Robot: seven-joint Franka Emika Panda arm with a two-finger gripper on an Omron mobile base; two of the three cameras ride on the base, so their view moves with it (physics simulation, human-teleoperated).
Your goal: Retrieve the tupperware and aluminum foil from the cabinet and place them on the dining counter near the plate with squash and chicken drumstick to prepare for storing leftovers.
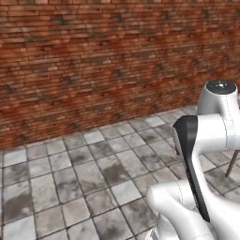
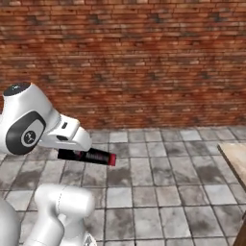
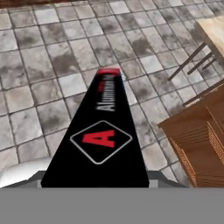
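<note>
Up front in the left base view, the white arm (image 1: 206,154) rises at the lower right over a grey tiled floor (image 1: 70,173), with a red brick wall (image 1: 93,56) across the back; a thin dark leg (image 1: 232,164) slants at the right edge.

Seen from the right base view, the aluminum foil (image 2: 91,156) sticks out sideways from under the white hand, its long axis nearly level and sloping slightly down toward its red end, which points away from the hand to the right. It hangs clear above the floor tiles. A pale wooden surface (image 2: 235,161) shows at the right edge, well apart from the box.

Looking along the gripper (image 3: 94,177) in the hand view, the foil box runs straight out ahead of the hand, its black top with the red "A" diamond facing the camera and its red end farthest away. The fingers show on either side of the box, which is held at its near end. Brown wooden furniture (image 3: 197,140) lies to the right of the box.
</note>
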